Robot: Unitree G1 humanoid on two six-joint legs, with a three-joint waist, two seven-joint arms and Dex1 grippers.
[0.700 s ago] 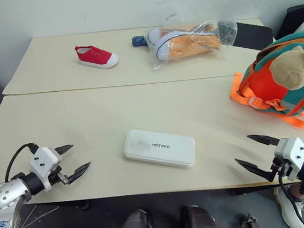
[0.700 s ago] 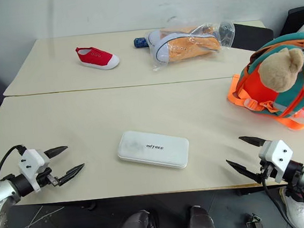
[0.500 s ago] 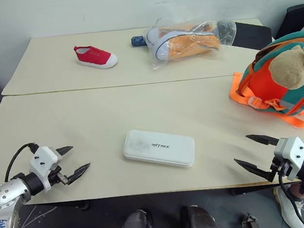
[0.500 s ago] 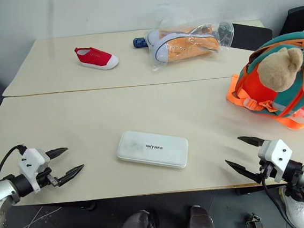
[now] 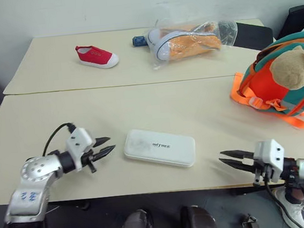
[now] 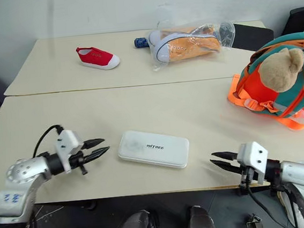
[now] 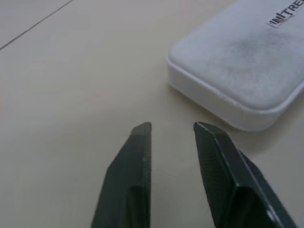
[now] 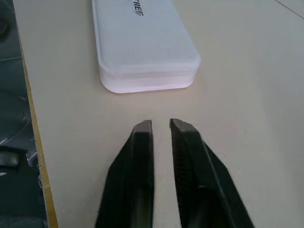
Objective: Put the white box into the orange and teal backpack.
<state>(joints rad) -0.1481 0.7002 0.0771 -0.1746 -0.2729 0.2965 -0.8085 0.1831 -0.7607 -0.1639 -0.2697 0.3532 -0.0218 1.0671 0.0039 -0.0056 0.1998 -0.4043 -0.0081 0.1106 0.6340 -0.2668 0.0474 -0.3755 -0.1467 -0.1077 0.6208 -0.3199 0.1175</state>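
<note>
Left end effector (image 5: 105,145) slightly apart; right end effector (image 5: 229,158) together; white box (image 5: 159,148) smooth, rounded

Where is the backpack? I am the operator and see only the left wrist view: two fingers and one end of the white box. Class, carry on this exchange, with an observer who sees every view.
Observer: The orange and teal backpack stands at the right edge of the table, well apart from the white box.
Operator: Where is my right hand?
Observer: The right hand is near the table's front edge, pointing at the box's right end without touching it.
Operator: Is anything else on the table?
Observer: A red shoe and bagged sneakers lie at the far side.
</note>
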